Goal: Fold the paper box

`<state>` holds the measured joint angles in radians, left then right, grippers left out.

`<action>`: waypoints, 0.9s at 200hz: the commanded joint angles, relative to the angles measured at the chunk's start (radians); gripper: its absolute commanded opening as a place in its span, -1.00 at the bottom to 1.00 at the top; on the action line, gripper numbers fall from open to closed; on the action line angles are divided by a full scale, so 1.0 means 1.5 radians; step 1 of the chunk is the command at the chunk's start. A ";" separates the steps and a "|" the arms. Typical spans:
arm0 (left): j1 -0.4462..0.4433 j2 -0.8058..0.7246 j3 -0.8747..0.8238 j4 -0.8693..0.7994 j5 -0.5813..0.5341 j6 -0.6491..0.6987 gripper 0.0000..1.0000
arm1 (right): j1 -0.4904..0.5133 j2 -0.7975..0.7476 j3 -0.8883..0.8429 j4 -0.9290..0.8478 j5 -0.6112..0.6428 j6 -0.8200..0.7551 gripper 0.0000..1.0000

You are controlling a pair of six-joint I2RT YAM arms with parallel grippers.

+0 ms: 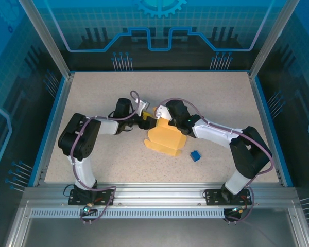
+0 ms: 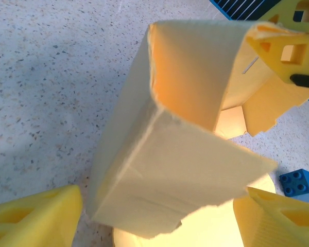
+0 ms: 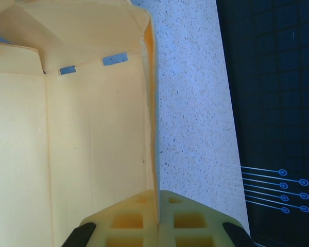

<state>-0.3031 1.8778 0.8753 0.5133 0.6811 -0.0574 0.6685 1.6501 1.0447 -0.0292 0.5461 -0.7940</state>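
Firstly, on the left side, the left gripper (image 2: 157, 203) reaches toward the middle of the table (image 1: 103, 87). Its jaws stand wide apart, one on each side of the lower end of the paper box (image 1: 166, 138), and they seem to frame it rather than squeeze it. The box lies near the table's centre, between the two grippers. It looks very light and thin, so it will likely bend, slide on the speckled surface, or crease in a wrong place if it is pushed hard. A good hold is probably on a panel edge close to a crease, while the other gripper steadies the opposite wall. The box is pale yellow cardboard and partly raised: in the left wrist view two panels meet in a sharp ridge and form an open sleeve, with tabbed flaps at the far end. To the right, the right gripper (image 3: 158, 211) is clenched on the thin edge of one upright wall. Further right, a small blue cube (image 1: 195, 155) sits near the box, not touching it.
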 commanded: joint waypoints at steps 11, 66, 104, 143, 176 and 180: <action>0.022 -0.056 -0.046 0.086 0.032 -0.038 0.69 | 0.005 0.001 -0.001 0.007 0.009 -0.005 -1.00; 0.052 -0.065 -0.079 0.121 -0.032 -0.082 0.55 | 0.005 0.000 0.002 0.003 0.008 -0.001 -1.00; 0.044 -0.017 -0.049 0.097 -0.015 -0.069 0.39 | 0.004 0.001 0.004 0.000 0.006 0.002 -1.00; 0.025 0.008 -0.031 0.097 -0.005 -0.044 0.40 | 0.004 0.007 0.006 -0.004 0.006 0.006 -1.00; 0.015 0.025 -0.015 0.109 0.014 -0.037 0.38 | 0.004 0.009 0.005 -0.006 0.008 0.005 -1.00; 0.014 0.026 -0.014 0.108 0.015 -0.036 0.37 | 0.004 0.010 0.006 -0.006 0.008 0.004 -1.00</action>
<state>-0.2710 1.8965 0.8200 0.6571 0.6567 -0.1501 0.6685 1.6512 1.0451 -0.0299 0.5457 -0.7925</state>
